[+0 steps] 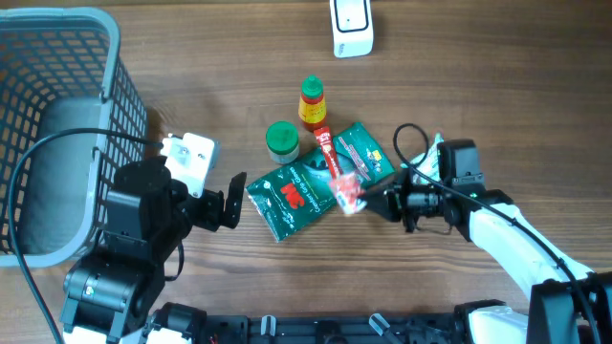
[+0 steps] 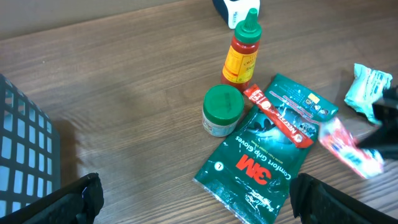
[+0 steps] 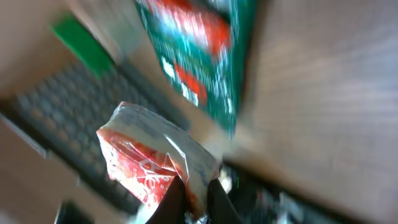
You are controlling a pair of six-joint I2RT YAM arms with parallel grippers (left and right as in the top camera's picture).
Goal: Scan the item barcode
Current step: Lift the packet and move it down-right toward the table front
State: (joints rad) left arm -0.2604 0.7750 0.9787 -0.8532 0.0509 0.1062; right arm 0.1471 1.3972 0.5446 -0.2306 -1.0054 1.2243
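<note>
With the right hand pinched shut on the pink-and-white packet over the green glove pack and the left hand wide open, the blurred wrist view hid any barcode, so lifting gently and turning its printed face toward the white scanner seemed wise.

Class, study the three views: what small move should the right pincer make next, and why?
Probably a slight lift. The right pincer looks shut on the end of the pink-and-white packet, which is held in the air near the green glove pack. Raising it should keep the packet clear of the pack as it is carried toward the white scanner.
</note>
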